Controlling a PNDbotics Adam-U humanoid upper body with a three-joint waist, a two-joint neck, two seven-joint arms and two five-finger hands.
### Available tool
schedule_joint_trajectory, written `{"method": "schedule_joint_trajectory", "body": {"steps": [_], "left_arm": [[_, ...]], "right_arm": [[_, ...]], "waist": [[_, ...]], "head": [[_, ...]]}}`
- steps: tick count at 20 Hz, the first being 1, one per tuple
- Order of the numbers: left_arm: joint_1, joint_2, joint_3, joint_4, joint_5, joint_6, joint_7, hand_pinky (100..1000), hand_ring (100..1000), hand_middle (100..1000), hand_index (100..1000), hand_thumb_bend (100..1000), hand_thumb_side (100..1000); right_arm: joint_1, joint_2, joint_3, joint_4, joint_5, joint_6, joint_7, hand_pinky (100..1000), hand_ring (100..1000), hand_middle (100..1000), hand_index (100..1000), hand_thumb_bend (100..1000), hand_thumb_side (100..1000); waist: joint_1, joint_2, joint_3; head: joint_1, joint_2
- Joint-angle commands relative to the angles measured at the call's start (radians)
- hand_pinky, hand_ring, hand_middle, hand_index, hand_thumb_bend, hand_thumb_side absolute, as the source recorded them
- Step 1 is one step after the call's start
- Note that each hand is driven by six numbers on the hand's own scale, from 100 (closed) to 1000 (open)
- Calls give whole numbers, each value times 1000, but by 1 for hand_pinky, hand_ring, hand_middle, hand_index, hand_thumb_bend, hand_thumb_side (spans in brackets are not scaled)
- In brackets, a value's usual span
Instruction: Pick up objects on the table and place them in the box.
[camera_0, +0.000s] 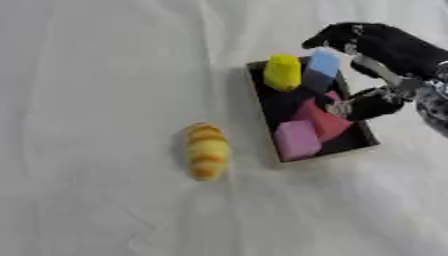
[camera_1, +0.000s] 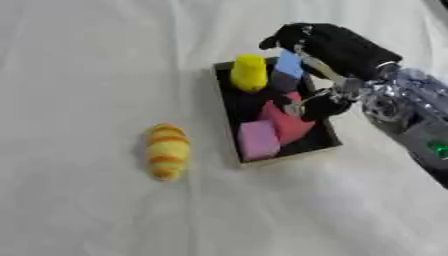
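Observation:
A dark shallow box sits right of centre on the white cloth. Inside it lie a yellow rounded piece, a blue block, a red block and a pink block. My right hand hovers over the box's far right corner. Its fingers reach over the top of the blue block, and its thumb stands well apart, beside the red block. The hand is open. Left of the box, a yellow and orange striped soft toy lies alone on the cloth. My left hand shows in neither view.
My right forearm, silver and black, comes in from the right edge past the box's right side. The white cloth is wrinkled and spreads to the left of and in front of the box.

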Motion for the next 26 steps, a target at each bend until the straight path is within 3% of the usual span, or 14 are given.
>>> {"method": "schedule_joint_trajectory", "body": {"steps": [1,4,5,8,13,14,15,20,25,26], "left_arm": [[-6,46,7,-15,-27,-5,-6,700,696,662,784,100,585],[-19,93,-9,-15,-90,-6,-34,703,698,664,787,100,535],[-29,117,-20,-15,-121,-7,-52,706,700,666,790,100,475],[-76,200,-61,-15,-230,-8,-121,715,704,672,803,100,406],[-213,323,-187,-15,-355,20,-320,731,713,682,832,100,361],[-238,341,-215,-15,-374,22,-364,741,725,691,840,100,329],[-260,358,-245,-15,-391,22,-410,775,766,714,844,100,227],[-337,393,-367,-15,-432,-2,-621,808,797,747,844,100,243],[-412,378,-426,-15,-428,-42,-764,804,792,751,872,159,296],[-422,371,-434,-15,-425,-46,-786,803,792,756,881,118,308]], "right_arm": [[-9,-20,-62,-15,-66,-54,-102,877,845,762,869,127,100],[3,-31,-106,-15,-146,-125,-202,878,845,752,859,100,100],[8,-34,-117,-15,-172,-148,-224,881,847,747,853,100,100],[18,-41,-153,-15,-236,-194,-271,880,839,736,847,100,100],[11,-42,-200,-15,-279,-223,-327,877,832,717,833,100,100],[8,-43,-206,-15,-278,-225,-336,876,832,719,835,100,100],[5,-44,-210,-15,-276,-227,-344,875,828,715,834,100,100],[-2,-44,-215,-15,-275,-227,-365,875,827,712,832,100,100],[-18,-39,-220,-15,-272,-221,-359,873,824,706,831,100,100],[-24,-37,-222,-15,-270,-224,-359,873,823,704,831,100,100]], "waist": [[19,-33,-7],[24,-39,-15],[26,-42,-18],[35,-50,-29],[43,-62,-43],[45,-63,-47],[47,-65,-51],[54,-65,-62],[60,-65,-63],[60,-65,-63]], "head": [[8,2],[15,7],[17,9],[27,15],[42,21],[45,24],[47,26],[56,29],[59,33],[59,34]]}}
